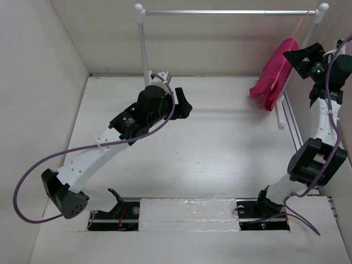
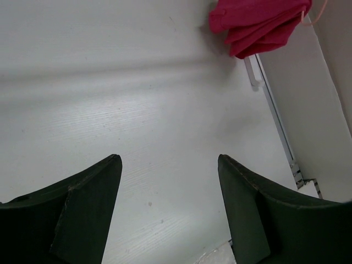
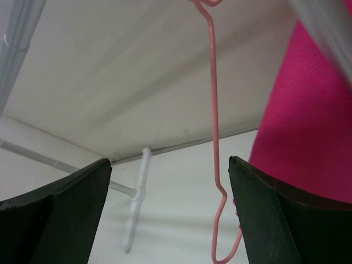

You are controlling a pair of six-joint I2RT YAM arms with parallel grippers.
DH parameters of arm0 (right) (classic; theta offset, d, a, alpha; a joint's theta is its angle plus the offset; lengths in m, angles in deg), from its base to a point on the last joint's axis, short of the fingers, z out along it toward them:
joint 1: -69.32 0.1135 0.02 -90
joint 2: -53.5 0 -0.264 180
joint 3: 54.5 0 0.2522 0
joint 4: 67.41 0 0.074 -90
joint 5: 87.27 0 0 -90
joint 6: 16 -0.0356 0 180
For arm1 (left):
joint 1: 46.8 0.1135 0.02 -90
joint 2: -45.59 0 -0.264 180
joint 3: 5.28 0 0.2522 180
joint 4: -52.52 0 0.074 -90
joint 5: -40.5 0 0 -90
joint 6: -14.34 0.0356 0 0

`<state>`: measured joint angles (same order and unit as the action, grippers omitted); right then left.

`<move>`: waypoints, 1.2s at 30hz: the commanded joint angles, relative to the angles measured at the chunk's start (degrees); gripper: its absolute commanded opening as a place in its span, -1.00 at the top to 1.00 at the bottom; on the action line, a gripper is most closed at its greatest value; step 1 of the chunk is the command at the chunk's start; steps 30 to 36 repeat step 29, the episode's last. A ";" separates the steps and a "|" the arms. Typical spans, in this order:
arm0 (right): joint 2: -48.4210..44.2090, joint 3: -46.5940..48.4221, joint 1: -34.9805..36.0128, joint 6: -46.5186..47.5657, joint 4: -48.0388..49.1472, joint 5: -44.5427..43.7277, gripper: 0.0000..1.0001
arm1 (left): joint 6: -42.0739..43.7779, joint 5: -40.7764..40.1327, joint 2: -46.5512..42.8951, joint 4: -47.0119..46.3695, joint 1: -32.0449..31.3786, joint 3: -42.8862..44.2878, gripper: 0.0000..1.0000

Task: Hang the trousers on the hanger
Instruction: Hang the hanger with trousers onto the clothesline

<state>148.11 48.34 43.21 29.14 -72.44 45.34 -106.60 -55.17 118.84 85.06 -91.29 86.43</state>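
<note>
The trousers (image 1: 273, 77) seem draped over the hanger (image 3: 214, 110), hanging from the rail (image 1: 231, 11) in the upper right, so little is left; the right hand (image 3: 169, 165) is wide open and the left hand (image 2: 169, 159) part open, both empty.

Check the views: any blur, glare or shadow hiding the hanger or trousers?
Top external: even light, no glare, trousers sharp. Left wrist: soft shadow band across the table, nothing hidden. Right wrist: hanger crisp, the grey bar at top right blurred.
</note>
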 commanded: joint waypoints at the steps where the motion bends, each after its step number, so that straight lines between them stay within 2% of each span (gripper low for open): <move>1: -6.26 0.67 -0.61 13.54 -11.45 -8.12 -0.87 | 0.88 0.04 0.83 -0.59 1.33 5.18 -0.34; 3: -12.49 -4.32 -1.75 16.80 -11.72 -12.35 -1.00 | -0.86 4.77 2.15 -0.51 3.70 7.90 -0.34; 7: -18.48 -8.56 -2.37 19.10 -11.28 -11.76 -1.00 | -0.97 7.52 3.38 -0.51 4.24 9.23 -0.36; 11: -27.79 -14.71 -0.53 24.20 -14.26 -9.39 -1.00 | -0.26 7.52 4.09 -0.07 4.24 8.80 -0.36; 12: -32.60 -18.46 0.43 25.69 -15.75 -9.56 -0.99 | -0.18 7.34 3.66 0.11 4.24 8.53 -0.36; 14: -37.19 -22.00 6.05 29.47 -17.42 -12.02 -0.98 | 0.53 6.99 2.86 0.02 4.24 6.78 -0.36; 15: -42.26 -27.59 13.20 30.87 -19.00 -12.46 -0.95 | 0.88 6.38 0.95 -0.50 4.76 3.73 -0.35; 16: -45.88 -31.99 17.45 31.15 -18.67 -12.64 -0.94 | 0.79 6.29 -0.73 -1.03 4.76 1.17 -0.35; 19: -48.98 -35.45 20.64 32.55 -23.13 -13.51 -0.93 | 0.27 3.66 -3.01 -1.12 4.76 -1.12 -0.35; 23: -59.51 -43.44 26.54 35.71 -31.83 -19.64 -0.94 | -1.14 3.82 -7.24 -3.05 4.76 -10.59 -0.35; 27: -63.14 -45.92 27.87 37.13 -37.90 -21.78 -0.95 | -1.84 7.24 -9.53 -5.34 4.76 -16.69 -0.32; 36: -62.44 -44.79 27.87 37.30 -37.21 -20.74 -0.96 | -2.72 7.69 -9.18 -5.43 4.76 -16.78 -0.33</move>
